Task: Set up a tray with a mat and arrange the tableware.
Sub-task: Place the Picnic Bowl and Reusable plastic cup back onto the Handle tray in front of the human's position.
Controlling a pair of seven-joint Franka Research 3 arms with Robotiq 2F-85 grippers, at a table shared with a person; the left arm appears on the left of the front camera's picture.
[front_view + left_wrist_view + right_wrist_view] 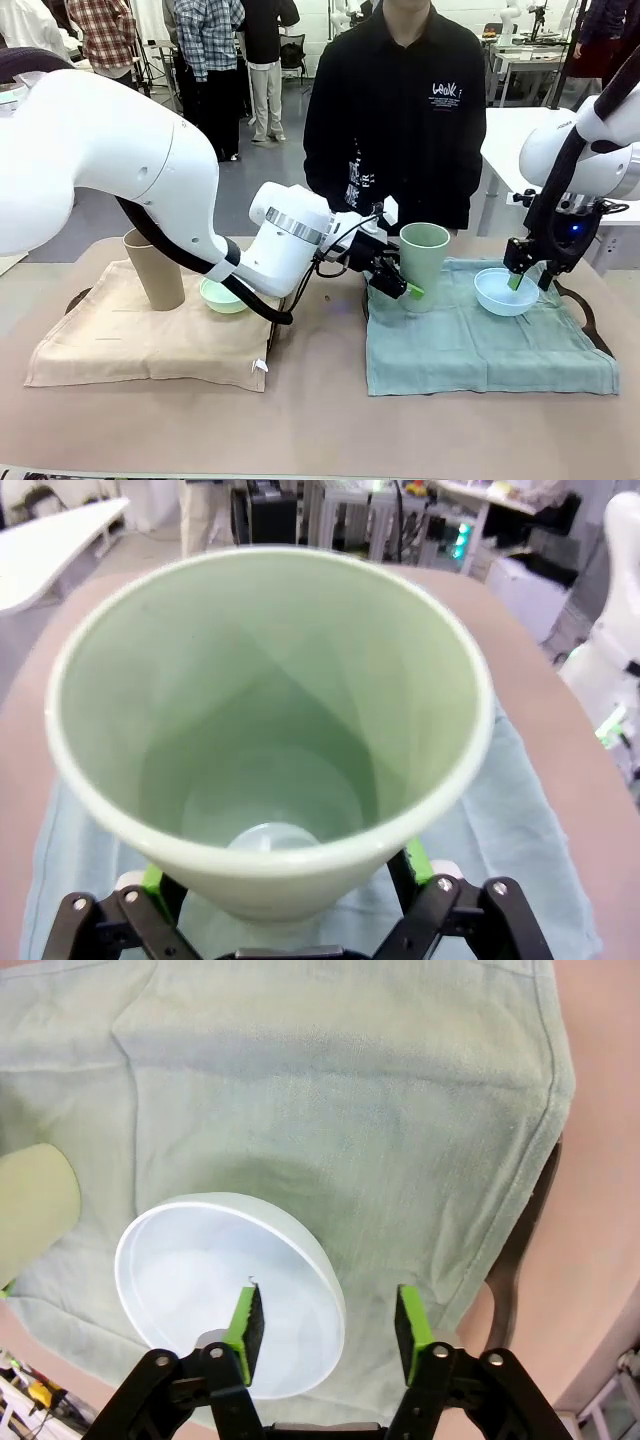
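Observation:
A pale green cup [424,262] stands upright on the green mat [480,350], which lies over a dark tray [592,322]. My left gripper [400,288] is open, its fingers low on either side of the cup [270,730]. On the same mat sits the light blue bowl [505,291]. My right gripper [525,280] hangs over it, open and straddling the rim of the bowl [200,1280]: one finger is inside, the other outside. The tan cup [155,268] and the mint bowl [222,295] rest on the beige mat [130,340].
A person in black stands at the table's far side behind the green cup. My left arm stretches across the beige mat toward the middle. The tray's rim [515,1270] shows past the green mat's edge. Bare table lies in front of both mats.

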